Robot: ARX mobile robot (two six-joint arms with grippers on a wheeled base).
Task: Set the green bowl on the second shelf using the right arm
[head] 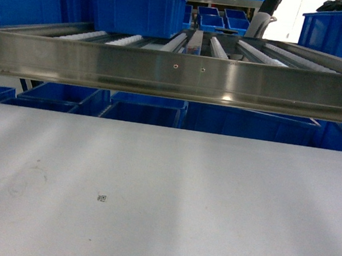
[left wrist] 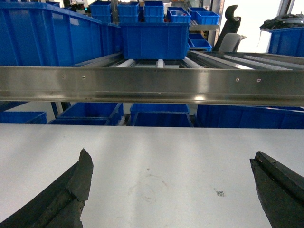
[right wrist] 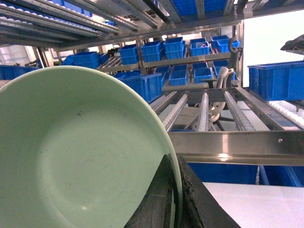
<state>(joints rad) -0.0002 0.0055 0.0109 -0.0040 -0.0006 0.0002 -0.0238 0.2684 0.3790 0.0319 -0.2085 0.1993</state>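
The pale green bowl fills the left of the right wrist view, tilted with its inside facing the camera. My right gripper is shut on its rim, one finger inside and one outside. The second shelf, a shiny steel tier with roller rails, runs across just ahead of the bowl. It also spans the head view as the second shelf. Neither arm nor the bowl shows in the head view. My left gripper hangs open and empty above the white tabletop.
A big blue crate sits on the left of the steel tier, and another blue crate stands at the right. More crates lie under the tier behind the white table. An office chair stands behind the rack.
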